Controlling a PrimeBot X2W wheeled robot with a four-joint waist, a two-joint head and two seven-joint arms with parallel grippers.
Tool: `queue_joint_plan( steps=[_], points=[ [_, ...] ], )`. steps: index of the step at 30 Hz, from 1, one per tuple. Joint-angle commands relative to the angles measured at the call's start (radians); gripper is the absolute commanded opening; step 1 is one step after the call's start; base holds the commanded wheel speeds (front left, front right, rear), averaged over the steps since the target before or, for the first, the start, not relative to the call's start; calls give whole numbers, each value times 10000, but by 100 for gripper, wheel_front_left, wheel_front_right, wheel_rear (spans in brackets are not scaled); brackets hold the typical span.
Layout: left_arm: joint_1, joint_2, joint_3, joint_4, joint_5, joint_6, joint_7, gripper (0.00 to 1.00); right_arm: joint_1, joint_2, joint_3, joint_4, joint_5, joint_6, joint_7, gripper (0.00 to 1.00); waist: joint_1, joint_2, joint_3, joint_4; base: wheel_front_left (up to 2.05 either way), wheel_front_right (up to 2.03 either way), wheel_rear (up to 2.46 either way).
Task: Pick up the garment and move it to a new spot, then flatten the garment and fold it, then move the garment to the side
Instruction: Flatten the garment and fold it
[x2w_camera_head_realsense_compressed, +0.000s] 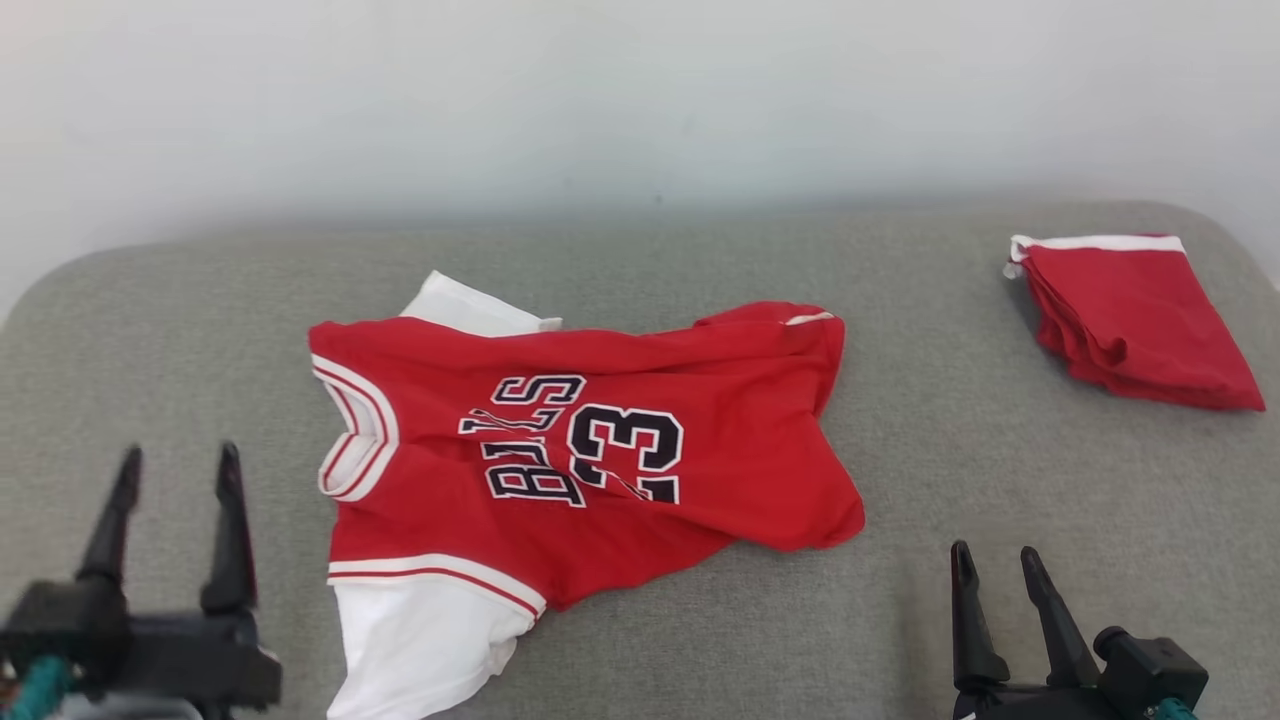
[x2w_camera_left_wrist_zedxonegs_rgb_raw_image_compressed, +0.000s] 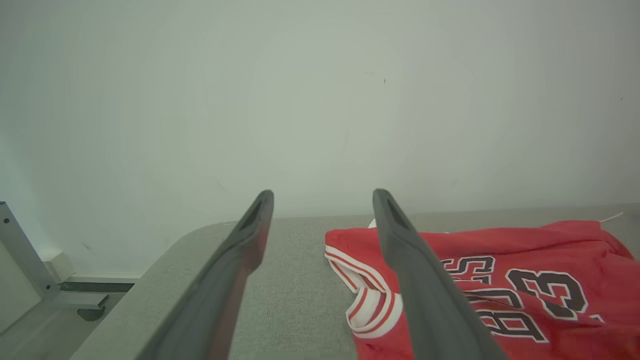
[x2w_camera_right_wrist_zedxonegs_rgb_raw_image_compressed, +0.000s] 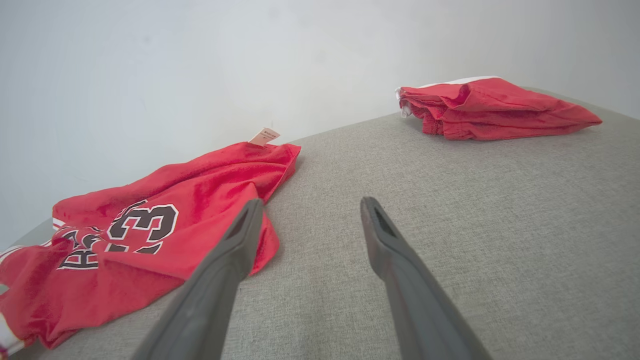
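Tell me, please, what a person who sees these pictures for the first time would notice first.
The red jersey with white sleeves and the number 23 lies rumpled in the middle of the grey cushion. A folded red garment sits at the far right. The left tool and right tool stand open at the near corners, holding nothing.

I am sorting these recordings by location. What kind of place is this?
Probably an indoor clothes-folding test setup rather than a lived-in room: a grey fabric-covered surface against a bare white wall, a red jersey lying rumpled on it, and a folded red garment set aside at its far right.
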Motion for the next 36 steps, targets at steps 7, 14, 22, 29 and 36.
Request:
queue_joint_plan(
  steps=[7,14,22,29,36],
  points=[
    [1232,-525,57,-484,477,22,-32,100,240,24,17,3,-80,-26,-43,100,1,1,-299,315,0,0,0],
    [2028,-1089,449,-760,968,154,-33,100,341,22,41,73,-109,-26,-43,100,1,1,-422,377,0,0,0],
    [2558,-1804,984,-934,1348,64,-31,100,380,19,24,273,-133,-26,-43,100,1,1,-487,561,0,0,0],
    [2545,-2200,1214,-814,1649,-197,-33,100,-152,-77,209,458,-388,-26,-43,100,1,1,-364,765,0,0,0],
    [2189,-2494,1365,-639,1940,-550,-33,100,-1476,-613,559,1401,-485,-26,-43,100,1,1,-171,1067,0,0,0]
  ],
)
